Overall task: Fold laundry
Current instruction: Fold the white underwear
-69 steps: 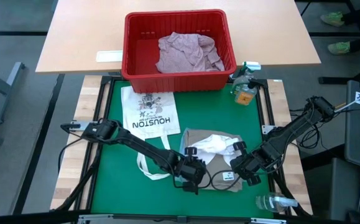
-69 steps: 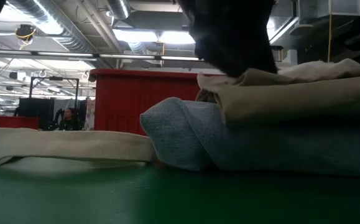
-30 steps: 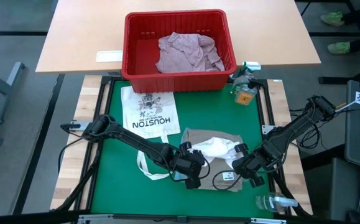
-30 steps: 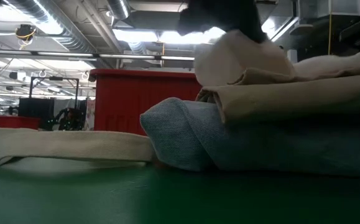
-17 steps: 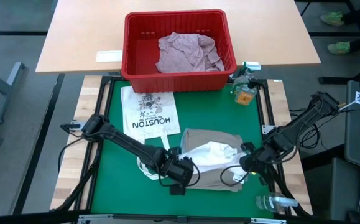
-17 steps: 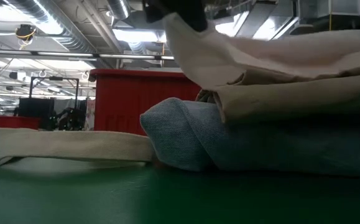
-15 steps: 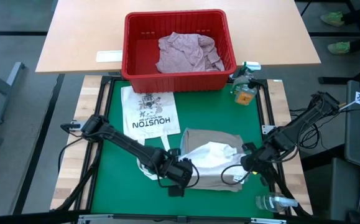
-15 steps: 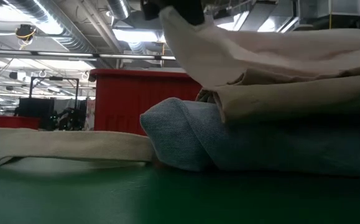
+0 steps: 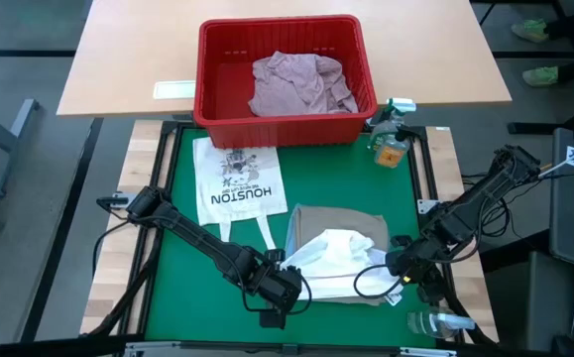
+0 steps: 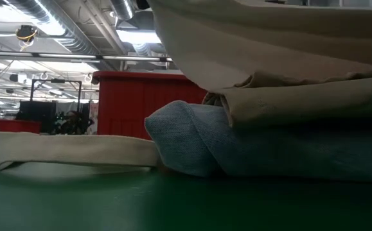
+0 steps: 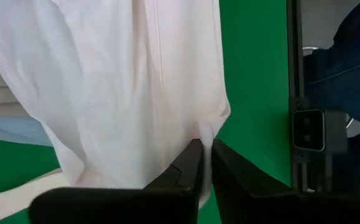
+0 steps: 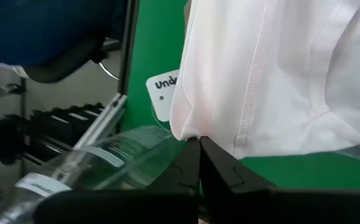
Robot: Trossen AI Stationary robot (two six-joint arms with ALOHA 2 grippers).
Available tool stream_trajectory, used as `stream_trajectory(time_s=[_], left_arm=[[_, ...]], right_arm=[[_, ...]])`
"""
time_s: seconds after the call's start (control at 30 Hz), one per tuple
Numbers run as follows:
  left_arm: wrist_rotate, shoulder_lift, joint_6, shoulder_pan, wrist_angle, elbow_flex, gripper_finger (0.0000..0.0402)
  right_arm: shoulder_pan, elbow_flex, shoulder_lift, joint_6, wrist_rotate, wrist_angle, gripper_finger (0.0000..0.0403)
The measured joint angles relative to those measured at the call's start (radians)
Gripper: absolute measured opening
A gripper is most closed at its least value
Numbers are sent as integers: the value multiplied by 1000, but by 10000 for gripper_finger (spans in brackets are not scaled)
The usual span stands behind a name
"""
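**White cloth stretched between my two pincers**

My left pincer (image 9: 279, 295) is raised above the front of the green desk (image 9: 182, 297), and its fingers (image 11: 191, 167) are pinched on a corner of the white garment (image 9: 331, 260). My right pincer (image 9: 402, 275) is at the other end, near the desk's right front edge, clamped tight on the hem of the same garment (image 12: 273, 81). The white cloth hangs spread between the two, draped over the folded stack.

Under it lies the tan cloth piece (image 9: 331, 220), folded flat, and the low view shows it resting on the light blue jeans (image 10: 192, 138), whose rolled fold faces the camera.

The pink-mauve shirt (image 9: 299, 83) sits crumpled in the red basket (image 9: 217, 99) on the far wooden table. A printed tote bag (image 9: 237, 180) lies flat on the desk left of the stack. A clear bottle (image 9: 433, 323) lies just beside my right pincer, and a spray bottle (image 9: 390, 139) stands near the basket's right corner.
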Motion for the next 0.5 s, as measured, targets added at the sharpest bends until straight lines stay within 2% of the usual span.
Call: stream_trajectory(time_s=[0.37, 0.5], left_arm=[[6, 0, -76, -8, 23, 0, 80], [4, 0, -116, -8, 24, 0, 111]], right_arm=[[-1, 0, 0, 20, -35, 3, 6], [-1, 0, 0, 25, -35, 3, 29]])
